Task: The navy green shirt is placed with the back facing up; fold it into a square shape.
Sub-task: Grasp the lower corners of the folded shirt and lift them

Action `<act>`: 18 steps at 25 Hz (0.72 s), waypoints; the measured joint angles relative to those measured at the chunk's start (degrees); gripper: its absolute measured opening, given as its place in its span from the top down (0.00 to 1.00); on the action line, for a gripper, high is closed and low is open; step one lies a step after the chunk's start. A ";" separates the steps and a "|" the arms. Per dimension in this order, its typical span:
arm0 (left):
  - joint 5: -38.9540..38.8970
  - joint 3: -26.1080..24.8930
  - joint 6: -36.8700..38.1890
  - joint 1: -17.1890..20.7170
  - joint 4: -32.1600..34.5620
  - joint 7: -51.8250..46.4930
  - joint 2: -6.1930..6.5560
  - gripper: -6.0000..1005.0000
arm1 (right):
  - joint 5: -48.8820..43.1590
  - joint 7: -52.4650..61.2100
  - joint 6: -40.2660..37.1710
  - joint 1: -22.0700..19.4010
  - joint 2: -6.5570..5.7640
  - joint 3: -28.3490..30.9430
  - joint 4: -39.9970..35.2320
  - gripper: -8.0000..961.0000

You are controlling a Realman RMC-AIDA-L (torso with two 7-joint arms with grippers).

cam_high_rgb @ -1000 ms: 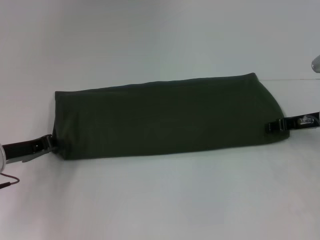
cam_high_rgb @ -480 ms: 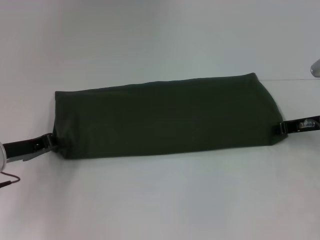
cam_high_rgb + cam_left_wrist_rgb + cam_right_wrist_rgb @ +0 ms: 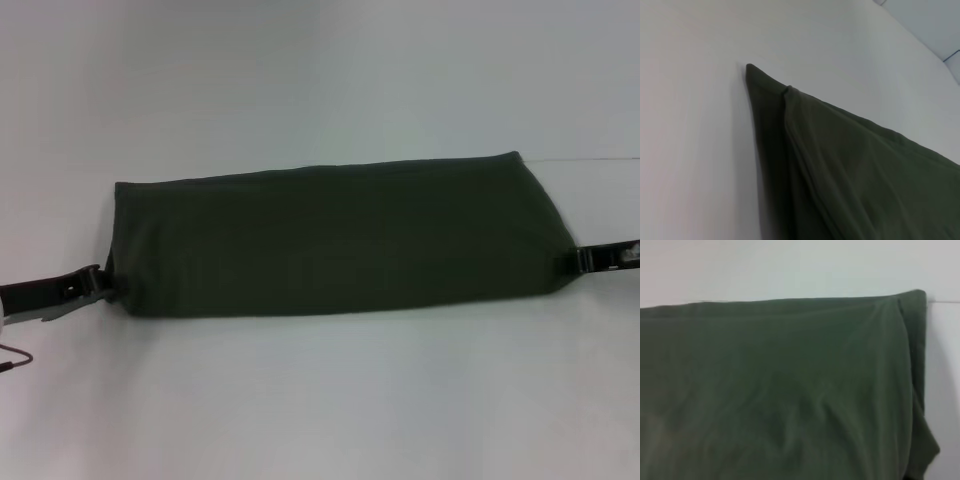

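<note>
The navy green shirt [image 3: 335, 238] lies on the white table as a long flat band running left to right, its sleeves tucked in. Its left end, with a folded layer edge, fills the lower right of the left wrist view [image 3: 840, 165]. The right wrist view shows its right end with smooth cloth [image 3: 780, 385]. My left gripper [image 3: 100, 282] sits low at the shirt's near left corner, touching its edge. My right gripper [image 3: 588, 260] is at the near right corner, closed on the cloth's edge.
White tabletop [image 3: 320, 400] surrounds the shirt on all sides. A thin seam line [image 3: 590, 158] runs along the table at the far right. A thin red cable [image 3: 12, 358] hangs by the left arm at the left edge.
My right gripper has closed on the edge of the shirt's right end. The left gripper has stayed at the left corner.
</note>
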 joint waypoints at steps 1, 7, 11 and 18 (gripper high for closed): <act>0.36 0.00 0.41 0.03 0.14 -0.17 0.08 0.93 | 0.22 0.02 -1.12 -0.44 0.00 0.15 -0.72 0.96; 4.53 -0.03 4.65 0.05 2.07 -2.24 0.70 0.93 | 0.64 -0.58 -7.18 -3.22 0.01 2.68 -3.69 0.96; 5.98 -0.35 8.34 0.62 3.87 -3.45 1.14 0.92 | 1.59 -1.08 -10.60 -5.63 0.19 2.79 -6.27 0.96; 11.86 -4.90 15.41 0.66 5.56 -4.05 2.56 0.91 | 3.25 -1.53 -17.43 -9.32 0.42 3.78 -10.10 0.96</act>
